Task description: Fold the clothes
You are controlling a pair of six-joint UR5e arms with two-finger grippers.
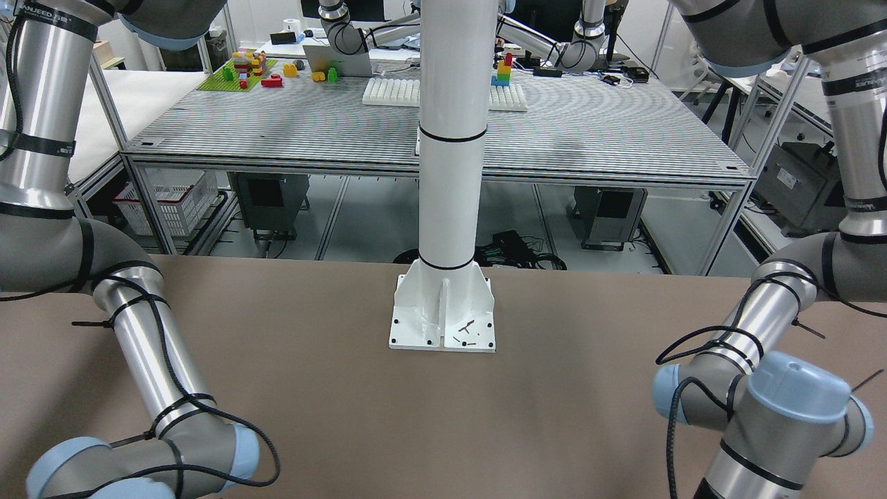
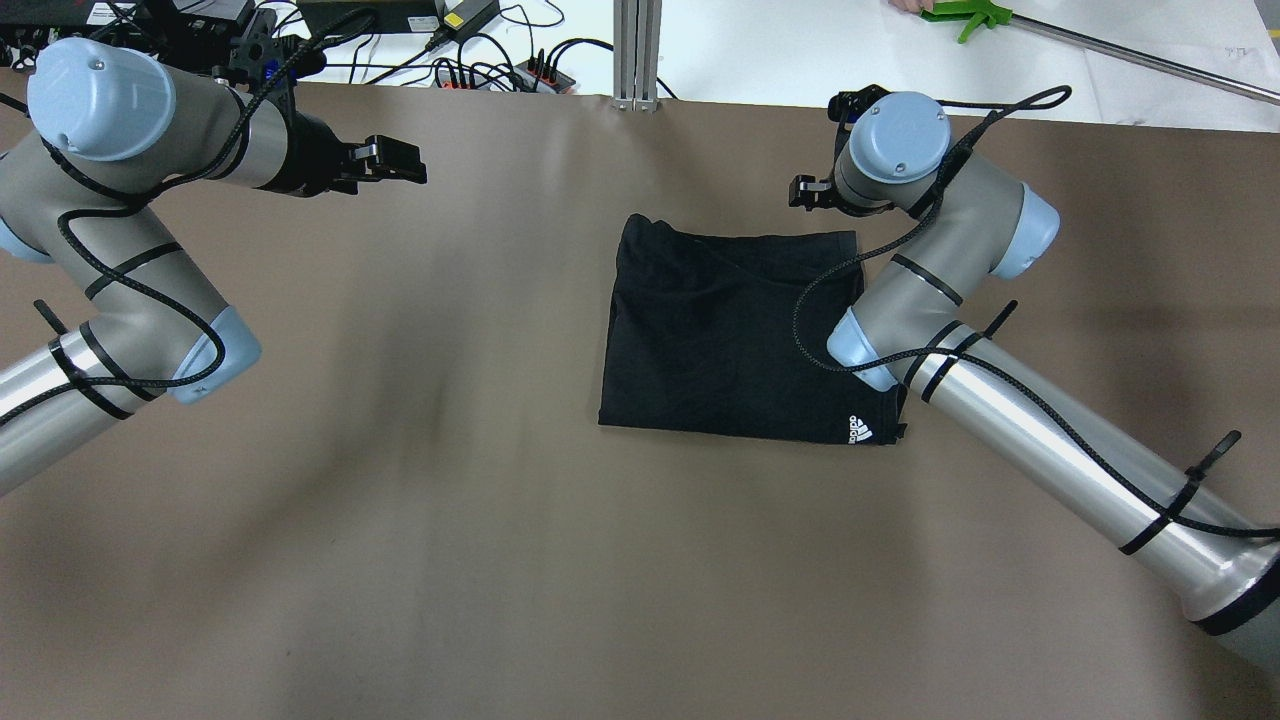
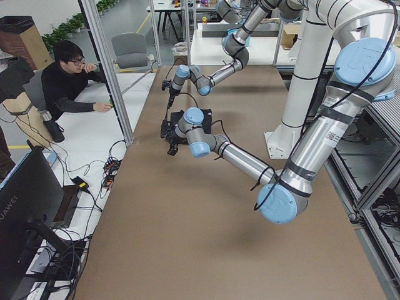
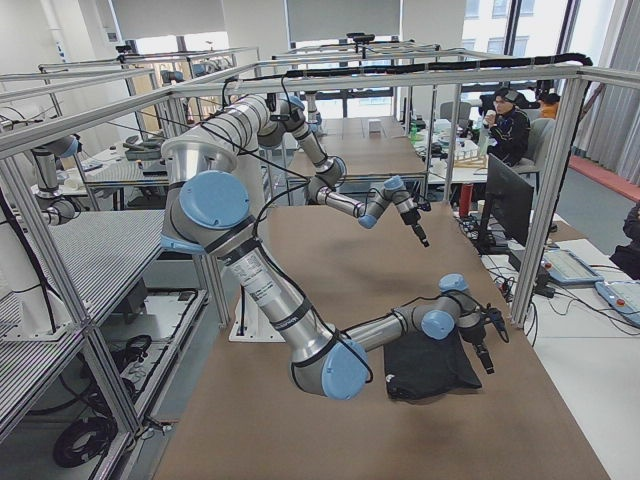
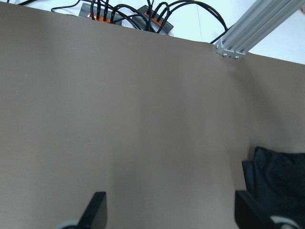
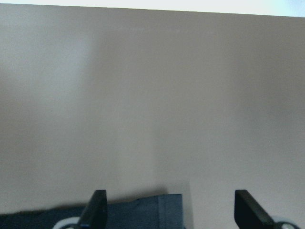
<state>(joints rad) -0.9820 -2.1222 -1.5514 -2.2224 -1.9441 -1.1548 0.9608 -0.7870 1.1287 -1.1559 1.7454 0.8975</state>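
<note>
- We are seeing the black garment (image 2: 730,335) lying flat on the brown table (image 2: 450,520), a little right of centre in the overhead view. It is folded to a rough rectangle, and a white logo (image 2: 860,430) is showing at its lower right corner.
- The right arm (image 2: 1000,390) is coming in from the lower right of that view and crossing above the garment's right edge, its wrist hanging over the upper right corner.
- In the right wrist view we are finding the right gripper (image 6: 169,200) with its fingers (image 6: 96,207) spread wide and gripping nothing. A hemmed corner of the garment is showing along the bottom edge of the frame, from the left as far as the middle. The tips are not touching the cloth.
- The left gripper (image 2: 398,162) is hovering in the upper left of the overhead view, well apart from the garment and pointing toward the frame's right.
- In the left wrist view its fingers (image 5: 95,210) are also standing apart with only bare table between them, and the garment's edge is peeking in at the lower right.
- In the front-facing view a white pillar (image 1: 450,138) is standing at centre on the table; the garment is not appearing there.
- A person (image 3: 69,81) is sitting at the upper left of the left-side view.
</note>
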